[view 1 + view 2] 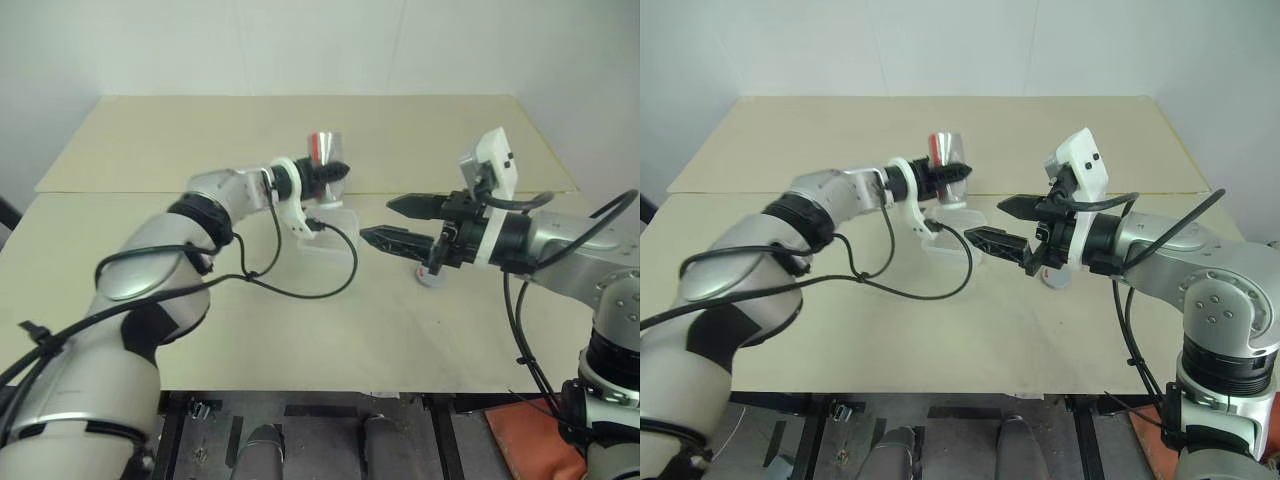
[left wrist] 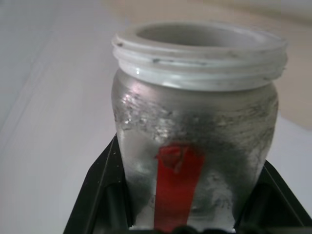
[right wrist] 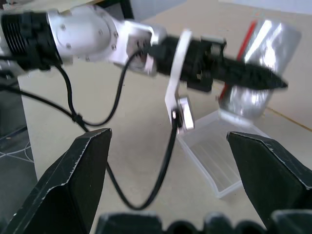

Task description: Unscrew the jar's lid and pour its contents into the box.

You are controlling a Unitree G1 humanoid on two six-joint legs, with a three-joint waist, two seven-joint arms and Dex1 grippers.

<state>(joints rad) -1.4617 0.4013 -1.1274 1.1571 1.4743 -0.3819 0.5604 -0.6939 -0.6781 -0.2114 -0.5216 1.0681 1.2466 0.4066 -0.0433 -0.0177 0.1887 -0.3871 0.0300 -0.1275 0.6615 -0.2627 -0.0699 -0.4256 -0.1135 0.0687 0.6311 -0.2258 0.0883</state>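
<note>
My left gripper (image 1: 338,172) is shut on the jar (image 1: 325,150), a silver cylinder with a red stripe on its side. It holds the jar in the air just over the far side of the box (image 1: 335,228), a shallow translucent tray on the table. In the left wrist view the jar (image 2: 195,136) has a bare threaded mouth with no cap on it. What is inside it I cannot tell. The lid (image 1: 432,278), small and grey, lies on the table under my right arm. My right gripper (image 1: 376,220) hangs open and empty to the right of the box, pointing toward it.
The beige table (image 1: 300,330) runs wide toward the front edge and to the far left. A black cable (image 1: 300,290) loops down from the left wrist onto the table in front of the box. A pale wall stands behind the table.
</note>
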